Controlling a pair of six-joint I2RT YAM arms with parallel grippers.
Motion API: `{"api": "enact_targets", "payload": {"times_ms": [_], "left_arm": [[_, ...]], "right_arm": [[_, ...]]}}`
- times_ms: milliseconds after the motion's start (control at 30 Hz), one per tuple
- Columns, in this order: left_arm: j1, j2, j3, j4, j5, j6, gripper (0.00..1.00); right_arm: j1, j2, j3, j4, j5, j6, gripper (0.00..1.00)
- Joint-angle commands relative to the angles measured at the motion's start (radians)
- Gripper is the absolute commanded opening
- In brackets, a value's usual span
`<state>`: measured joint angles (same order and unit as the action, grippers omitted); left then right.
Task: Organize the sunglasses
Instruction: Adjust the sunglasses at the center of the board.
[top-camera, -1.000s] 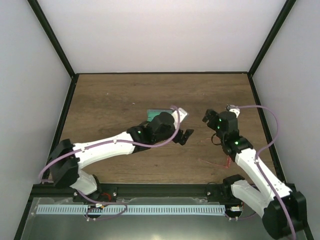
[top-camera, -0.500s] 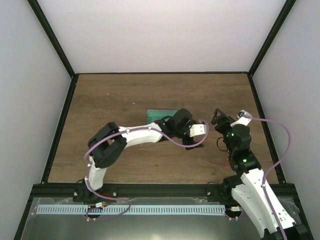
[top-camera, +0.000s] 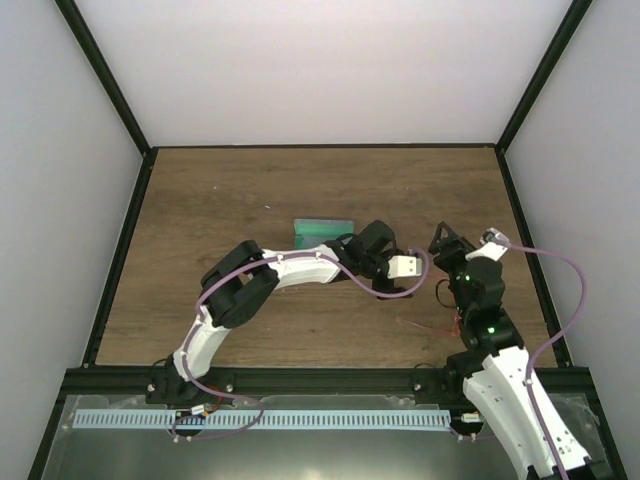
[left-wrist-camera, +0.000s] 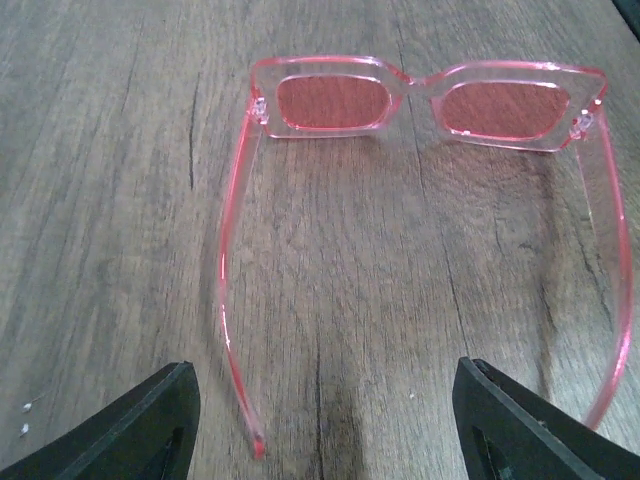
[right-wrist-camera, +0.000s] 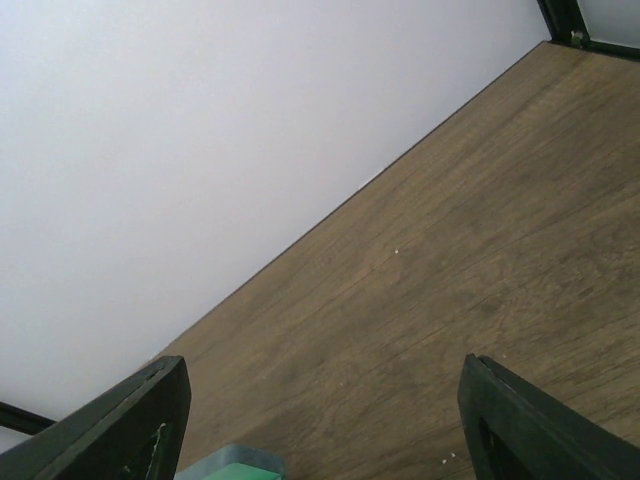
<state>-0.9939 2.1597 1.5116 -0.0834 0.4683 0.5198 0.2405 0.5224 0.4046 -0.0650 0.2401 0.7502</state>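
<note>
The sunglasses have a thin translucent red-pink frame. They lie unfolded on the wooden table in the left wrist view, lenses far, arms reaching toward me. My left gripper is open and empty, low over the table just short of the arm tips. One arm tip lies near the left finger. In the top view the sunglasses show only as thin red lines, partly hidden by the right arm, with the left gripper beside them. My right gripper is open, empty and raised.
The blue-grey case with green inside lies open behind the left forearm; its corner shows in the right wrist view. The two arms are close together at centre right. White walls and a black frame enclose the table.
My left arm has swung right and folded its elbow, bringing its gripper up to the sunglasses. My right arm has shifted slightly right.
</note>
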Motion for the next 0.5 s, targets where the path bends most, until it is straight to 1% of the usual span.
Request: {"api": "enact_targets", "payload": {"times_ms": [0, 67, 167, 200, 333, 467], "left_arm": [[0.009, 0.035, 0.021, 0.080, 0.055, 0.017, 0.72], [0.009, 0.056, 0.042, 0.087, 0.051, 0.014, 0.71], [0.011, 0.090, 0.084, 0.083, 0.024, 0.009, 0.61], [0.013, 0.101, 0.100, 0.081, 0.018, 0.007, 0.60], [0.027, 0.143, 0.151, 0.076, 0.024, -0.002, 0.60], [0.033, 0.195, 0.220, 0.034, 0.036, 0.009, 0.58]], "right_arm": [[-0.009, -0.094, -0.030, -0.001, 0.064, 0.042, 0.75], [-0.008, -0.110, -0.038, 0.002, 0.068, 0.044, 0.73], [-0.008, -0.090, -0.035, 0.006, 0.066, 0.035, 0.73], [-0.008, -0.076, -0.031, 0.005, 0.063, 0.035, 0.73], [-0.007, -0.040, -0.027, 0.008, 0.058, 0.034, 0.73], [-0.007, -0.056, -0.029, 0.012, 0.054, 0.031, 0.73]]}}
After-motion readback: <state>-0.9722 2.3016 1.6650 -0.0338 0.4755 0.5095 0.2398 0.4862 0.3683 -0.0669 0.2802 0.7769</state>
